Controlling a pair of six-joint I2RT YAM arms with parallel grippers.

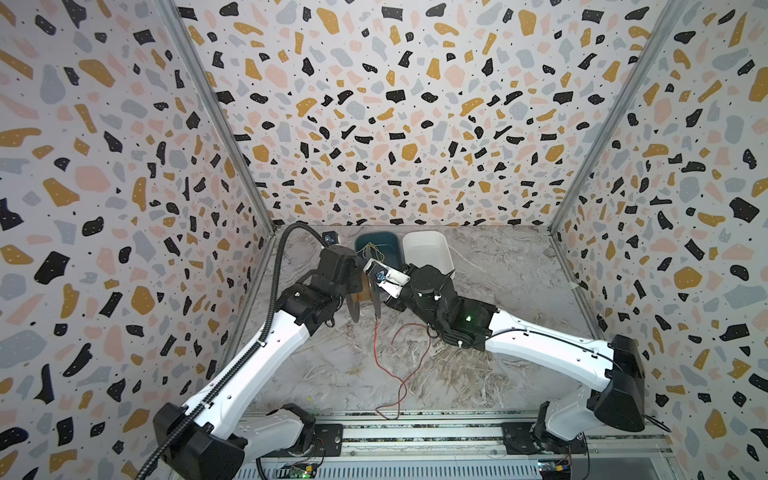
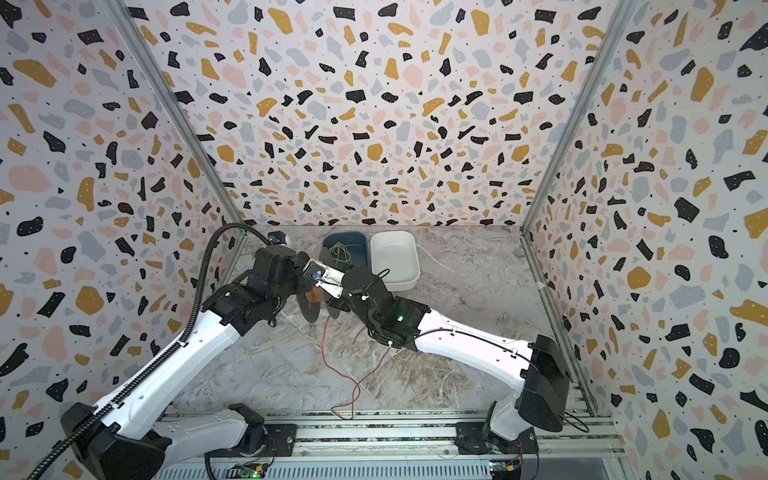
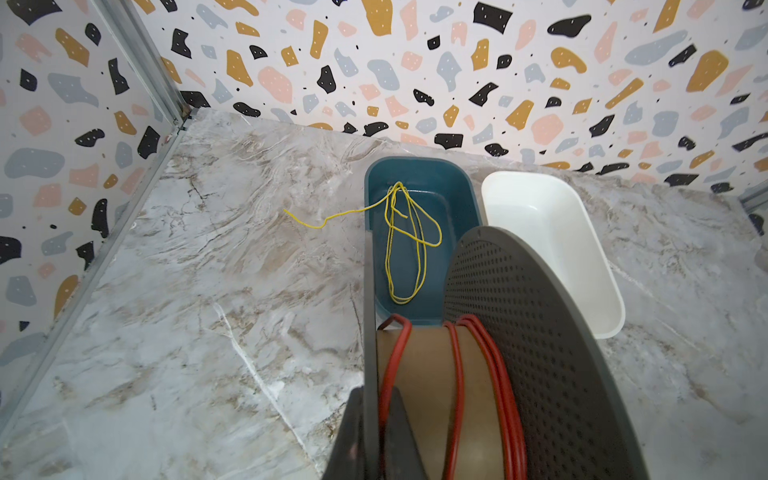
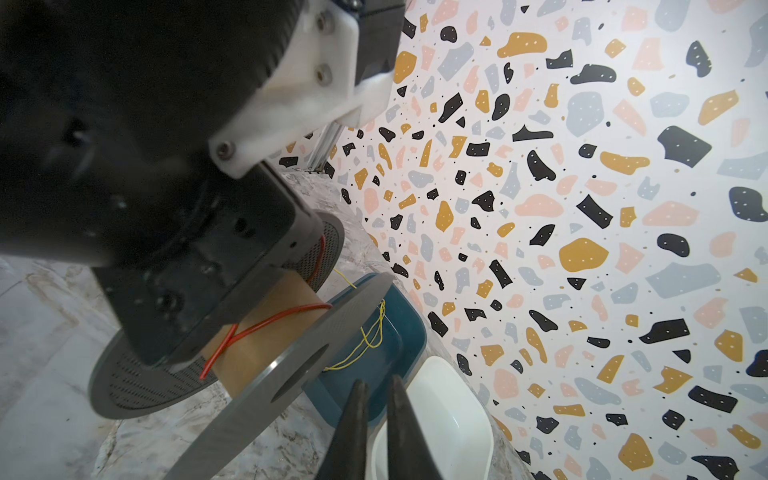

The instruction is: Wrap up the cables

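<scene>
Left gripper (image 3: pixel 374 432) clamps the spool (image 3: pixel 540 332) flange; red cable (image 3: pixel 458 374) has few turns on core, rest trails over tabletop (image 1: pixel 478 365). Right gripper (image 4: pixel 377 415) barely parted, empty: should pinch slack close to spool, keep tension.

No legible text, no labels, no brand marks, no numbers or signs readable in any view
</scene>
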